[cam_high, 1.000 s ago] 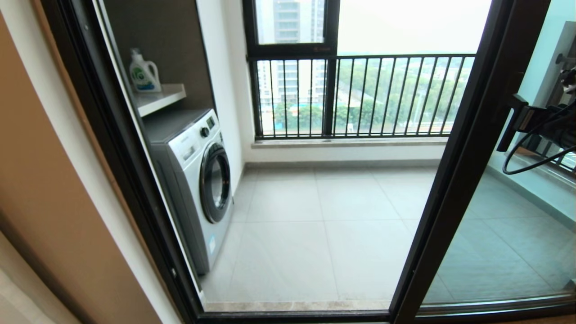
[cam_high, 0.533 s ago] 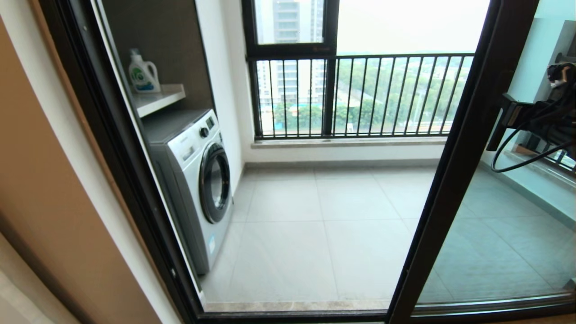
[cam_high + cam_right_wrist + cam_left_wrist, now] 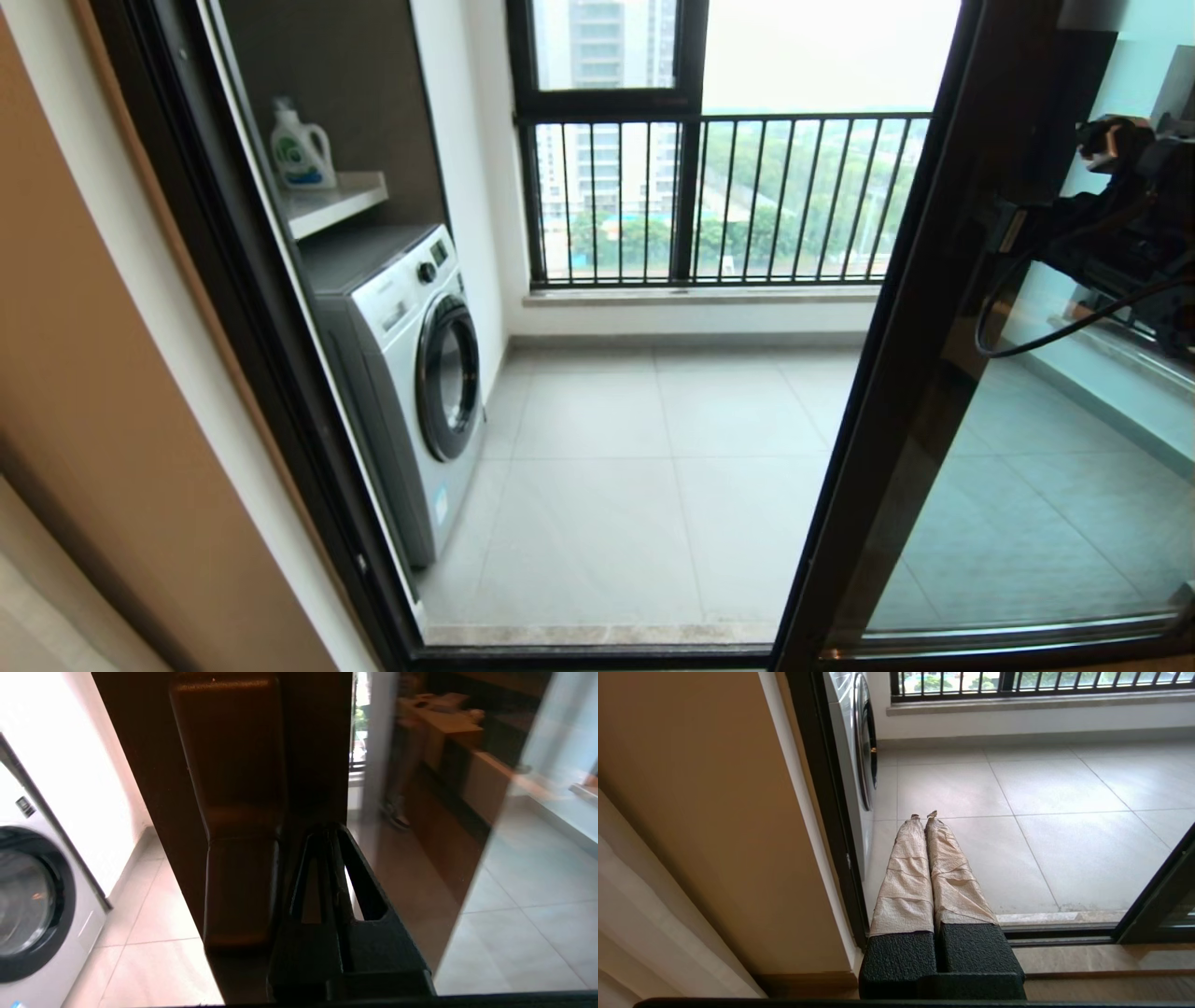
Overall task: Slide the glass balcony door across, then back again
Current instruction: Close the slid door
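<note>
Beside the handle [image 3: 238, 812] of the glass balcony door [image 3: 934, 308], right gripper [image 3: 329, 833] (fingers together, empty), left gripper [image 3: 924, 816] likewise closed, parked low.

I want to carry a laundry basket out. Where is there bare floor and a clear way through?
Bare pale tiles lie between the white washing machine, the black railing and the dark-framed glass balcony door. It is tight at that door's stile, where the right gripper sits.
</note>
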You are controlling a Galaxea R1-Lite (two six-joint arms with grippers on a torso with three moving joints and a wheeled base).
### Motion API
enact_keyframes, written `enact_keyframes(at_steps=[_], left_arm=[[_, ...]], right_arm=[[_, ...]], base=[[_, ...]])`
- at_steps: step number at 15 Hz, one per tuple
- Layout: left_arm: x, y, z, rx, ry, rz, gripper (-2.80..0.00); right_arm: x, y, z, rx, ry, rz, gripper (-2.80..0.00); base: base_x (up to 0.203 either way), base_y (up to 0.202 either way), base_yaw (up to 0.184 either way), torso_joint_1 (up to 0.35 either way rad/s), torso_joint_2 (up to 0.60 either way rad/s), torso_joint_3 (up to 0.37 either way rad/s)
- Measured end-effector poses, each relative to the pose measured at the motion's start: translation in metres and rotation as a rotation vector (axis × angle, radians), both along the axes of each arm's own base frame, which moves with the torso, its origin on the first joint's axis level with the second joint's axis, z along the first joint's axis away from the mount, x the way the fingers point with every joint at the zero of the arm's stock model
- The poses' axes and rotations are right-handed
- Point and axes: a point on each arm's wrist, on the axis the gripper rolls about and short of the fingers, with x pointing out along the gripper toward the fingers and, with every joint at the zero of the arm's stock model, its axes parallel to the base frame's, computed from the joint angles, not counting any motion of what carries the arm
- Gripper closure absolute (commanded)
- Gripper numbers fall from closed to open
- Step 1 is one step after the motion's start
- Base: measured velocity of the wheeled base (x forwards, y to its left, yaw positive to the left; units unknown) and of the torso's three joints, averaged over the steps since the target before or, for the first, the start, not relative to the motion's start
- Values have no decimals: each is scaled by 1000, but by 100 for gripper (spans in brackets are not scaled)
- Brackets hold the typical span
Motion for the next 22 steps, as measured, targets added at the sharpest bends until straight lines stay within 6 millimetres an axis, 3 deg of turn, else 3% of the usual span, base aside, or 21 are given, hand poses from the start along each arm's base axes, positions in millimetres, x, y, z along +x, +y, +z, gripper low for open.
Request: enact_keyframes(at_steps=[4, 12, 22], left_arm=[[0, 0, 0, 0, 0, 1, 0], [0, 0, 0, 0, 0, 0, 0], [0, 0, 0, 0, 0, 0, 0]], right_arm=[[-2, 12, -7, 4, 27, 21, 0], [-4, 61, -9, -7, 41, 82, 0], [1, 100, -15, -13, 51, 133, 0]], base=[[0, 0, 0, 0, 0, 0], [0, 0, 0, 0, 0, 0], [0, 0, 0, 0, 0, 0]])
